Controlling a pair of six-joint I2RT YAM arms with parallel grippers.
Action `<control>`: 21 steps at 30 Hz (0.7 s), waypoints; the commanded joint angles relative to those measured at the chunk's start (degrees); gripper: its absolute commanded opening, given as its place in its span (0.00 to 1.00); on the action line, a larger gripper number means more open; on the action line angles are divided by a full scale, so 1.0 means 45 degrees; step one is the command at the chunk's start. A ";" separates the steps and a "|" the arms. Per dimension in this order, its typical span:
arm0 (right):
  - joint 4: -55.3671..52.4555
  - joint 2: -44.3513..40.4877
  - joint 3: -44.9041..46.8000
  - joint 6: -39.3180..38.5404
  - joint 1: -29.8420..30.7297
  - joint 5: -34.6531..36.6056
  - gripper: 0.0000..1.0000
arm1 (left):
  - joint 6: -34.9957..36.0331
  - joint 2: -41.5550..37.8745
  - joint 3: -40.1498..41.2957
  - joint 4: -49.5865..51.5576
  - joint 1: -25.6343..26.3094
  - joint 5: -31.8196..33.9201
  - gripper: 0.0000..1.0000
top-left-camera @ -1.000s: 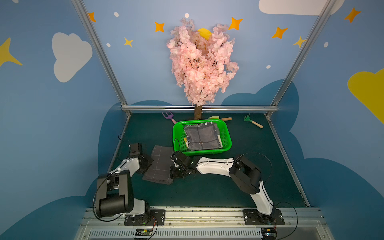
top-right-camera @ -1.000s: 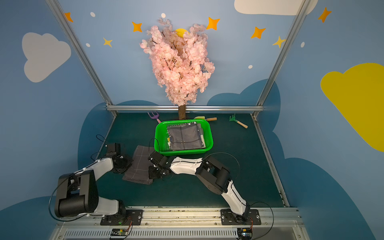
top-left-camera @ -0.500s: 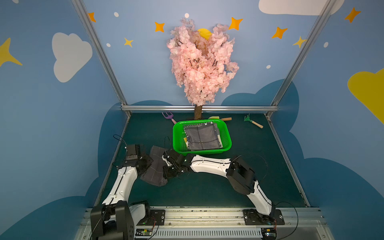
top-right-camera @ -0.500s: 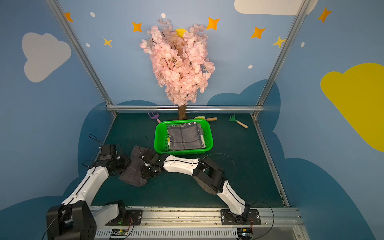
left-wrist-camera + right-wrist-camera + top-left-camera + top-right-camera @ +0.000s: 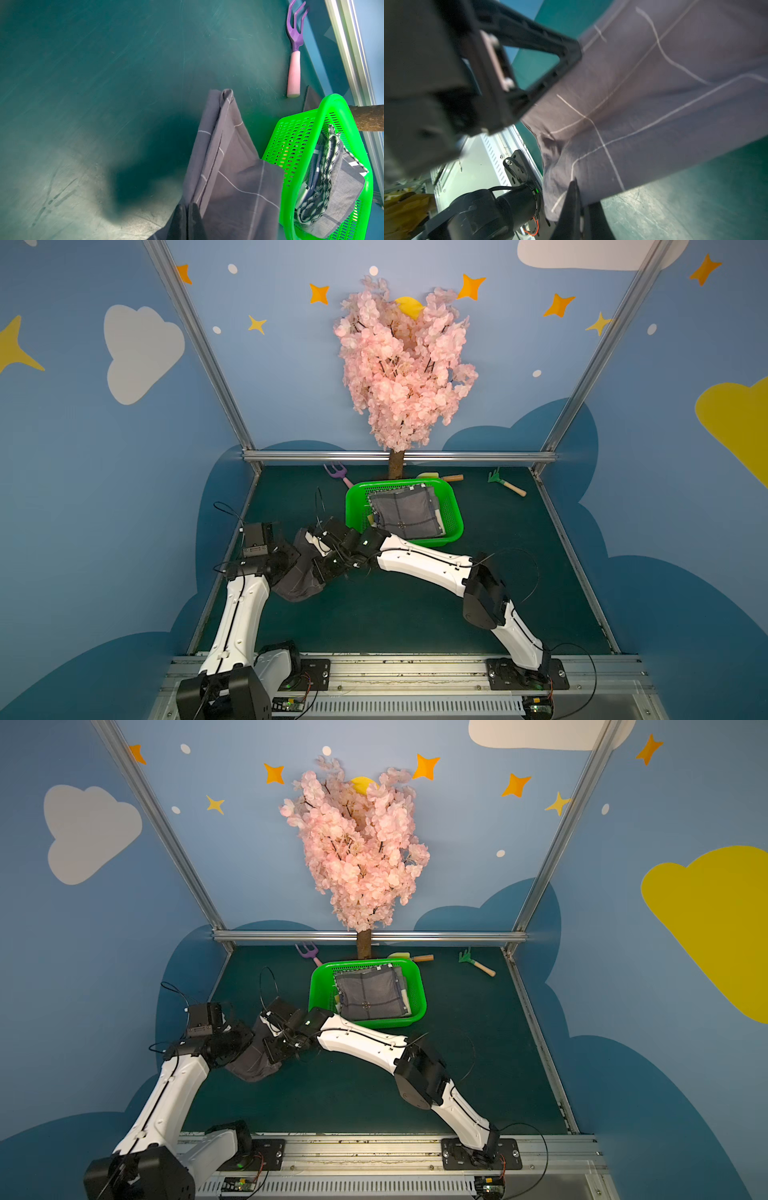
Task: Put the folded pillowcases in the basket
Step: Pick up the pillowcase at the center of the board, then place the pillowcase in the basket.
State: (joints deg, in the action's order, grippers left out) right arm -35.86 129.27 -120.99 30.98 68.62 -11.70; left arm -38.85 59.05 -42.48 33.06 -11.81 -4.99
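The folded pillowcase [image 5: 298, 578] [image 5: 250, 1061] is grey with thin white grid lines. It hangs bunched above the table, left of the basket and in front of it, pinched from both sides. My left gripper [image 5: 289, 559] [image 5: 187, 206] is shut on its left edge [image 5: 226, 166]. My right gripper [image 5: 323, 568] [image 5: 581, 193] is shut on its right edge [image 5: 654, 104]. The bright green basket [image 5: 353, 499] [image 5: 317, 986] [image 5: 332, 99] stands at the middle back, with another grey checked cloth [image 5: 405, 512] folded inside.
A pink blossom tree [image 5: 403, 364] stands right behind the basket. A purple toy fork [image 5: 338, 473] [image 5: 294, 62], a yellow trowel [image 5: 440, 477] and a green rake [image 5: 505, 483] lie along the back rail [image 5: 399, 456]. Metal posts frame the dark green table.
The pillowcase lay flat on the table one second ago; both shut grippers have lifted it, and it now sags between them. The left arm has stretched up and forward.
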 commanded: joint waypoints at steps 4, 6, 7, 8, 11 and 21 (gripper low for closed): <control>-0.0761 -0.0283 -0.0632 -0.1334 -0.0180 0.0960 0.00 | -0.0231 -0.0433 -0.1567 -0.0046 -0.0090 -0.0805 0.03; -0.0743 -0.0465 -0.0651 -0.1515 -0.0219 0.1215 0.00 | -0.0518 -0.0481 -0.1941 -0.0329 -0.0090 -0.1215 0.03; -0.0748 -0.0566 -0.0649 -0.1633 -0.0261 0.1303 0.00 | -0.0669 -0.0465 -0.2154 -0.0448 -0.0077 -0.1421 0.03; -0.0758 -0.0659 -0.0630 -0.1713 -0.0302 0.1383 0.00 | -0.0768 -0.0442 -0.2360 -0.0466 -0.0053 -0.1518 0.03; -0.0751 -0.0905 -0.0607 -0.1872 -0.0456 0.1536 0.00 | -0.0876 -0.0378 -0.2923 -0.0466 0.0017 -0.1663 0.03; -0.0743 -0.1943 -0.0456 -0.2702 -0.0926 0.3021 0.00 | -0.1321 0.0020 -0.3372 -0.1734 0.0666 -0.2081 0.03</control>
State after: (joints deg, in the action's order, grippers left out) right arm -38.48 125.01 -122.37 20.95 65.32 -2.24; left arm -43.55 58.22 -56.49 30.00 -10.37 -11.73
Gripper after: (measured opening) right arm 0.054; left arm 0.050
